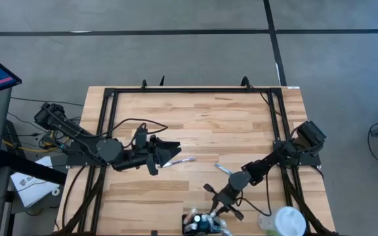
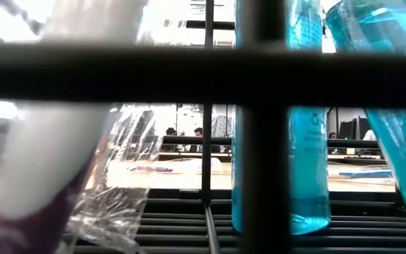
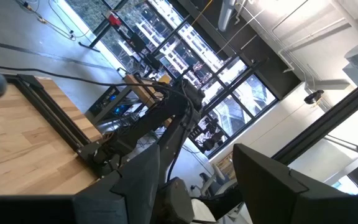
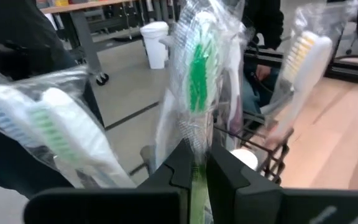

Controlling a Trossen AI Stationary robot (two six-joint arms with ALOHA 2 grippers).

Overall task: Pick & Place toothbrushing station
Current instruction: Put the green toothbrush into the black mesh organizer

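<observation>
A green wrapped toothbrush [image 4: 196, 81] is clamped in the right hand [image 4: 196, 171] over the toothbrushing station [image 1: 202, 225] at the table's [image 1: 241, 124] six o'clock edge. The left hand [image 1: 169, 152], fingers apart, is held at nine o'clock.

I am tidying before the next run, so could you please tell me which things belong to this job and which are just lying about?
In use:
- black wire toothbrushing station
- green wrapped toothbrush, in the right hand
- wrapped toothbrushes on the table

Lying about:
- white round cup
- left hand, open, empty

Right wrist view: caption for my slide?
Right gripper shut on a wrapped green toothbrush, among other wrapped toothbrushes standing in the black holder.
</observation>
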